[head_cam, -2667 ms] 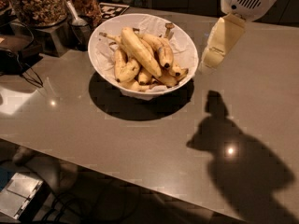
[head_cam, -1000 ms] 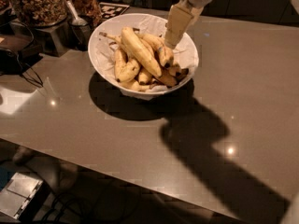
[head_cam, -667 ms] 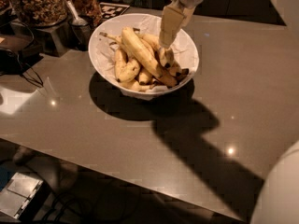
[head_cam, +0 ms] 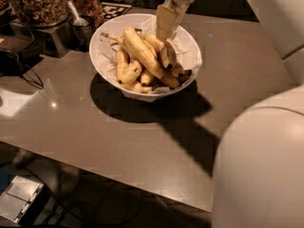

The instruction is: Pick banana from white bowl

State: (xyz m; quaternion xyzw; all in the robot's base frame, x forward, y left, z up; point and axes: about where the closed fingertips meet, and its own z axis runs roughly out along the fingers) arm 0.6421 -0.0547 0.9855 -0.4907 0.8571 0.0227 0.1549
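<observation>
The white bowl [head_cam: 100, 51] stands on the grey counter at the upper middle, lined with crumpled white paper and holding several bananas. The banana [head_cam: 168, 55], yellow with brown blotches and a dark tip, lies right of centre in the pile. A longer, cleaner yellow banana [head_cam: 140, 51] lies beside it to the left, and short stubby ones sit below. My gripper [head_cam: 165, 26] comes down from the top into the bowl, with its cream tip right at the upper end of the blotched banana. It is closed on the banana.
Clear jars of nuts [head_cam: 38, 4] and a metal scoop [head_cam: 76, 17] stand at the back left. Black cables [head_cam: 23, 75] lie at the left. A black-and-white tag [head_cam: 114, 8] lies behind the bowl. My white arm [head_cam: 261, 165] fills the right side. The counter's front edge [head_cam: 118, 175] runs below.
My gripper has moved left from beside the bowl's right rim to over the bowl and has come down onto the banana pile. My arm now fills more of the right side.
</observation>
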